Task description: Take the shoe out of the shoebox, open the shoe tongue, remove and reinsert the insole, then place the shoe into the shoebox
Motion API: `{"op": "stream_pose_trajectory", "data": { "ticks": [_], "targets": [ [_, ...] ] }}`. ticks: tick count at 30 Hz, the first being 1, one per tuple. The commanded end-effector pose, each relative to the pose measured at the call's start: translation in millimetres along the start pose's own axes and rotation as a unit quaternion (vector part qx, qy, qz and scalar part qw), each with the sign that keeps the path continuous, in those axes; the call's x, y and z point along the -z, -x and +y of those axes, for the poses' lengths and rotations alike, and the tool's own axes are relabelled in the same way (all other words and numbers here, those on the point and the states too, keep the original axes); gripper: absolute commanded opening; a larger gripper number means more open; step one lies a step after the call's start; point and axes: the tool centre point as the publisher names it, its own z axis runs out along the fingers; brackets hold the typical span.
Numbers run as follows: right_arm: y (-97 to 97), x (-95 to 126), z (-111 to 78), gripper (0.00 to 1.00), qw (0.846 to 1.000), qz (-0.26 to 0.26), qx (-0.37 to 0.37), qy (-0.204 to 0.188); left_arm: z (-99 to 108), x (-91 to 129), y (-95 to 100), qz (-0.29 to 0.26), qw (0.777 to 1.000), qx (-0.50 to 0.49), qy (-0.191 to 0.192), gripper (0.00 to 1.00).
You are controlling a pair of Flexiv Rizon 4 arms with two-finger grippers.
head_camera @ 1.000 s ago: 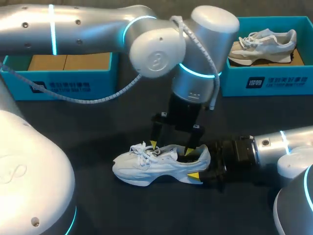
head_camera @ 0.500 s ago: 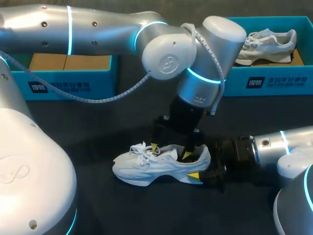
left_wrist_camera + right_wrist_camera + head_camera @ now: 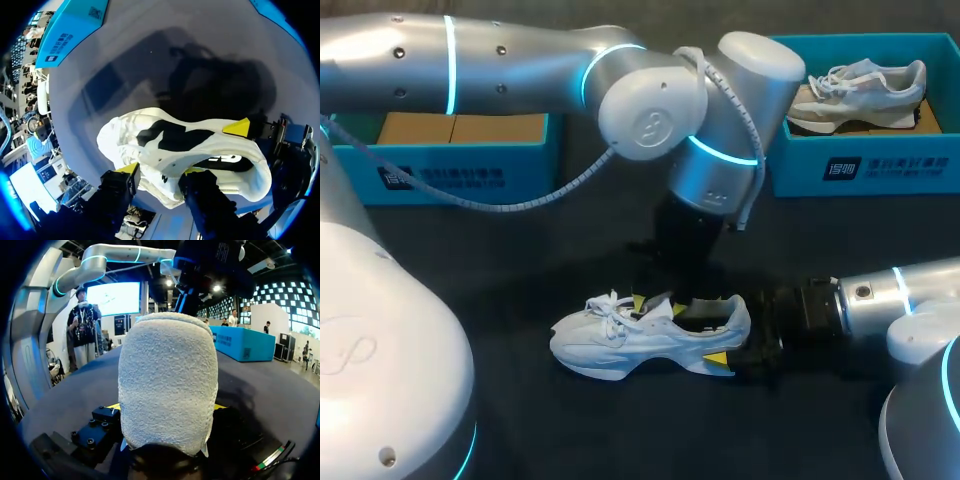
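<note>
Item under inspection: one white shoe [image 3: 620, 340], out of its box and standing upright on the dark counter [image 3: 520, 250], near the middle, toe to the left and heel to the right. The right hand [image 3: 732, 340] comes in low from the right and pinches the heel from both sides, bracing the shoe. The left hand [image 3: 658, 303] is down on the shoe's upper at the mouth, just behind the laces; whether it has a pinch there or merely rests against the material cannot be told. At far right, a blue box [image 3: 865, 165] holds a second shoe [image 3: 865, 85]; another blue box [image 3: 450, 170] sits at far left. Assessment: removal from the box is done and the tongue-opening step is in hand. The insole cannot be told apart from the dark lining. The next move calls for a sure hold on the tongue and a pull toward the toe, with the heel braced, to widen the mouth.
</note>
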Motion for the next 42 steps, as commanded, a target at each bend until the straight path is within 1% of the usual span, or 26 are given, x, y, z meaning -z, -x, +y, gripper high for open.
{"op": "stream_pose_trajectory", "data": {
  "ticks": [1,5,7,10,14,20,22,23,25,30,36,40,42],
  "targets": [
    [-1.1,0,-0.7,0.00,1.000,0.000,0.000,-0.002,5,2,15.8,0.022,1.000,0.000,-0.008,0.44],
    [-1.1,0,-0.7,0.00,1.000,0.000,0.000,-0.002,8,5,20.0,0.039,0.999,-0.005,-0.016,0.42],
    [-1.1,0,-0.7,0.00,1.000,0.000,0.000,-0.002,9,7,21.8,0.045,0.999,-0.006,-0.019,0.39],
    [-1.1,0,-0.7,0.00,1.000,0.000,0.000,-0.002,10,8,23.7,0.054,0.998,-0.007,-0.022,0.31],
    [-1.1,0,-0.7,0.00,1.000,0.000,0.000,-0.002,9,8,25.2,0.061,0.998,-0.008,-0.025,0.17],
    [-1.1,0,-0.7,0.00,1.000,0.000,0.000,-0.002,11,9,31.3,0.081,0.996,-0.013,-0.031,0.16],
    [-1.1,0,-0.7,0.00,1.000,0.000,0.000,-0.002,12,10,35.0,0.092,0.995,-0.015,-0.032,0.14],
    [-1.1,0,-0.7,0.00,1.000,0.000,0.000,-0.002,13,10,37.5,0.099,0.994,-0.017,-0.035,0.11],
    [-1.1,0,-0.7,0.00,1.000,0.000,0.000,-0.002,15,10,43.4,0.115,0.992,-0.017,-0.038,0.00],
    [-1.1,0,-0.7,0.00,1.000,0.000,0.000,-0.002,23,7,62.9,0.169,0.983,-0.044,-0.052,0.00],
    [-1.1,0,-0.7,0.00,1.000,0.000,0.000,-0.002,29,-2,78.0,0.222,0.972,-0.045,-0.065,0.00],
    [-1.1,0,-0.7,0.00,1.000,0.000,0.000,-0.002,27,-12,84.8,0.267,0.960,-0.051,-0.070,0.00],
    [-1.1,0,-0.7,0.00,1.000,0.000,0.000,-0.002,23,-19,88.6,0.289,0.953,-0.061,-0.066,0.00]
  ]
}}
